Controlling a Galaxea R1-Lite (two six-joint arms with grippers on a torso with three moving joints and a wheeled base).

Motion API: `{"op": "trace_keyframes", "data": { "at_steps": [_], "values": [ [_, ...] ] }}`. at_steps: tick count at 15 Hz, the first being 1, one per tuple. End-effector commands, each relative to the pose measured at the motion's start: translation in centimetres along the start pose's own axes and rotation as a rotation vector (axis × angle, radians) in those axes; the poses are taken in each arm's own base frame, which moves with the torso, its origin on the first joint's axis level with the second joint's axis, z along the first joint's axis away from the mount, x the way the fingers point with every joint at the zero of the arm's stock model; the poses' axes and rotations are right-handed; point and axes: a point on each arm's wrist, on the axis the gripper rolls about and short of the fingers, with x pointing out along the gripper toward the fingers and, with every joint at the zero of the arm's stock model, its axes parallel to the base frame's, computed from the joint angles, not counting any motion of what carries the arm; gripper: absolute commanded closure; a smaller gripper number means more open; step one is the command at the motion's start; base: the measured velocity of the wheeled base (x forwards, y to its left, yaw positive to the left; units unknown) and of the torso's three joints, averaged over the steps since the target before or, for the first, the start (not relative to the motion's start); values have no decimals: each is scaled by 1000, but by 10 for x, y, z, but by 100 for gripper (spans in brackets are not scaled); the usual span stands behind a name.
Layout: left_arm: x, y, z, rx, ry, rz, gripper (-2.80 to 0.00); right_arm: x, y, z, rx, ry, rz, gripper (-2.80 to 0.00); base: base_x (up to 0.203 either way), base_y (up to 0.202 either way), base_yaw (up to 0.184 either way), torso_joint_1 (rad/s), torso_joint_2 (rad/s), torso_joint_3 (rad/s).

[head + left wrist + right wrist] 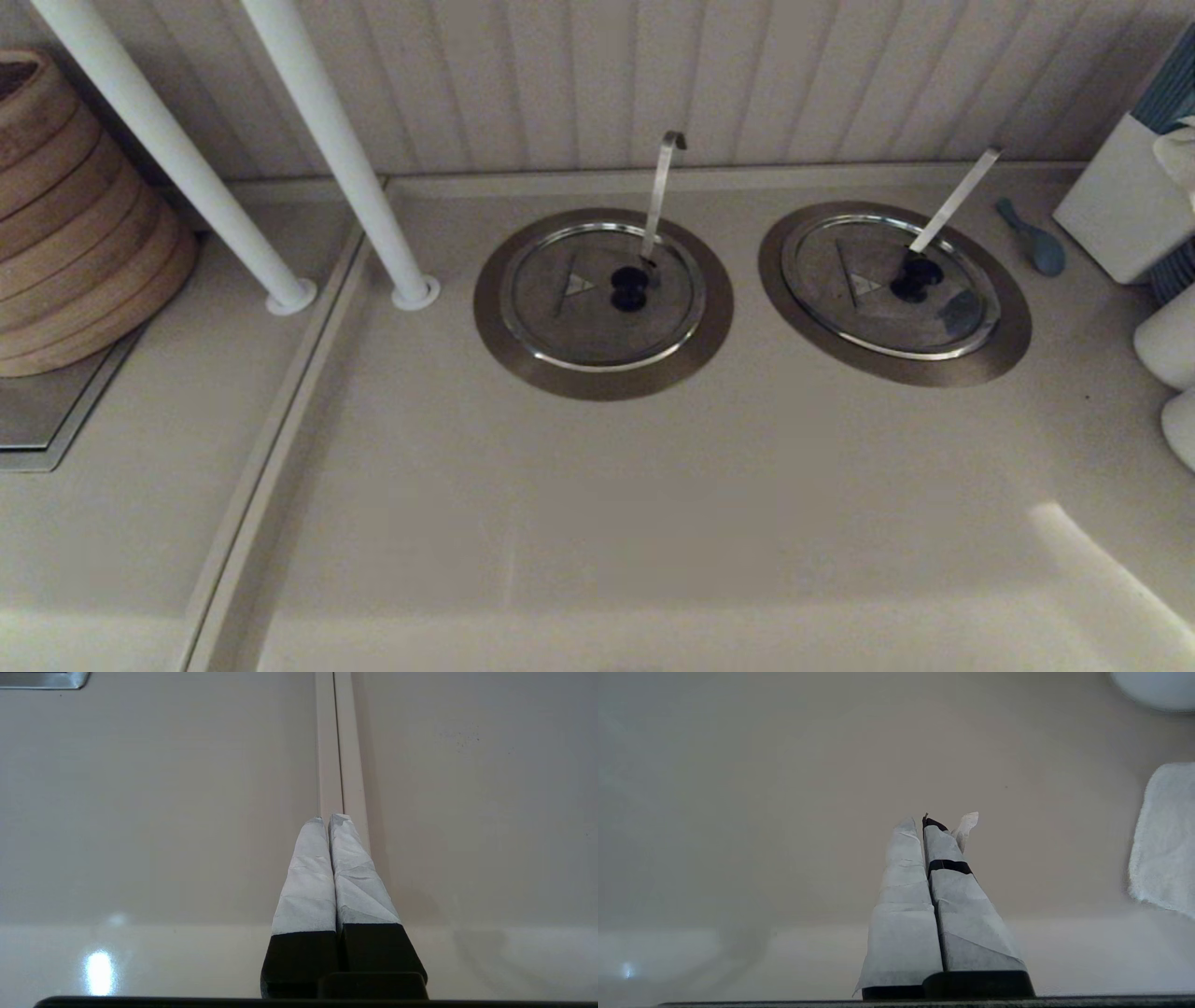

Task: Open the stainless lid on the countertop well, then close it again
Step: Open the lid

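The stainless lid (pixel 868 313) lies flat on the countertop well (pixel 1013 345) at the right in the head view, its black knob (pixel 915 278) at centre and a bluish smudge (pixel 960 313) near the rim. A straight ladle handle (pixel 954 201) sticks up behind the knob. Neither arm shows in the head view. My left gripper (pixel 329 819) is shut and empty over the counter seam. My right gripper (pixel 917 822) is shut and empty above bare counter. The lid is out of both wrist views.
A like lid (pixel 560 322) with a curled-hook ladle handle (pixel 661 191) sits at centre. Two white poles (pixel 336 149) and stacked bamboo steamers (pixel 75 224) stand at left. A blue spoon (pixel 1032 238), a white box (pixel 1120 201) and white containers (pixel 1172 345) crowd the right edge. A white cloth (pixel 1164 840) lies near the right gripper.
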Motion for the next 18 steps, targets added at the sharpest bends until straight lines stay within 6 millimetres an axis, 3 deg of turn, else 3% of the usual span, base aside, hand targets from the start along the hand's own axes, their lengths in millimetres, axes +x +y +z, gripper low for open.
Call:
{"op": "trace_keyframes", "data": {
  "at_steps": [1, 5, 8, 10, 13, 15, 18],
  "values": [
    [0, 0, 0, -1, -1, 1, 0, -2, 0, 12, 7, -84, -14, 0, 0, 0, 0, 0, 0, 0],
    [0, 0, 0, -1, 0, 1, 0, -18, -1, 56, 8, -152, -33, 0, 0, 0, 0, 0, 0, 0],
    [0, 0, 0, -1, -2, 1, 0, 0, -2, 96, 39, -13, -40, 0, 0, 0, 0, 0, 0, 0],
    [0, 0, 0, -1, 0, 1, 0, 34, -3, 131, 86, 100, -75, 0, 0, 0, 0, 0, 0, 0],
    [0, 0, 0, -1, 0, 1, 0, 102, -6, 178, 117, 222, -126, 0, 0, 0, 0, 0, 0, 0],
    [0, 0, 0, -1, -1, 1, 0, 149, -8, 196, 119, 262, -149, 0, 0, 0, 0, 0, 0, 0],
    [0, 0, 0, -1, 0, 1, 0, 225, -14, 198, 83, 254, -243, 0, 0, 0, 0, 0, 0, 0]
  ]
}}
